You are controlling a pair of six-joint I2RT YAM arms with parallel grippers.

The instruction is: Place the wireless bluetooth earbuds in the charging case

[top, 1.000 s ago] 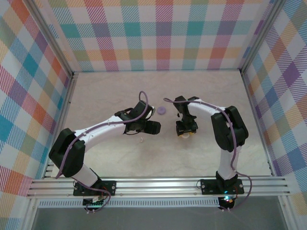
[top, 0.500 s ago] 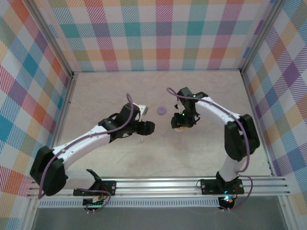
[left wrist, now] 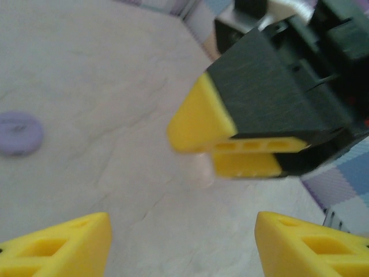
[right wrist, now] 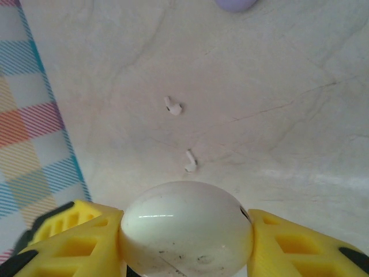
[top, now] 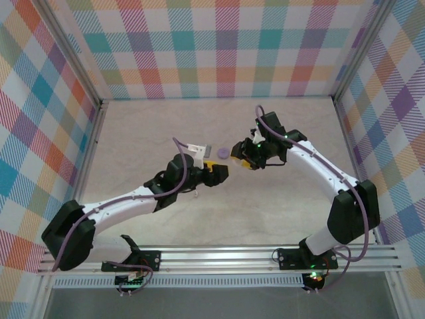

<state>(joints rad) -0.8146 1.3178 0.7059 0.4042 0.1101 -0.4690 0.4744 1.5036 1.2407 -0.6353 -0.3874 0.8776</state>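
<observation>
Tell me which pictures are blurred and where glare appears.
Left wrist view: the right arm's fingers and the purple disc are out of focus. Right wrist view: sharp, with a glare streak on the white case; both white earbuds are crisp.

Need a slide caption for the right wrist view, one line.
Right gripper holds the white charging case over the table; two white earbuds lie loose beyond, purple disc at the frame's top.

Finish log, as I read it | charging case [right wrist: 185, 225] between right gripper [right wrist: 185, 248] fingers [right wrist: 81, 234]: glossy white plastic, dark-specked | those fingers: matt yellow plastic, slotted | earbuds [right wrist: 173, 106] ahead of the fingertips: smooth white plastic | table [right wrist: 277, 86]: matt, pale, stone-veined | disc [left wrist: 20, 133] ahead-left of the left gripper [left wrist: 181, 236]: matt lilac | rail [top: 219, 256] far behind both grippers: bare grooved metal
</observation>
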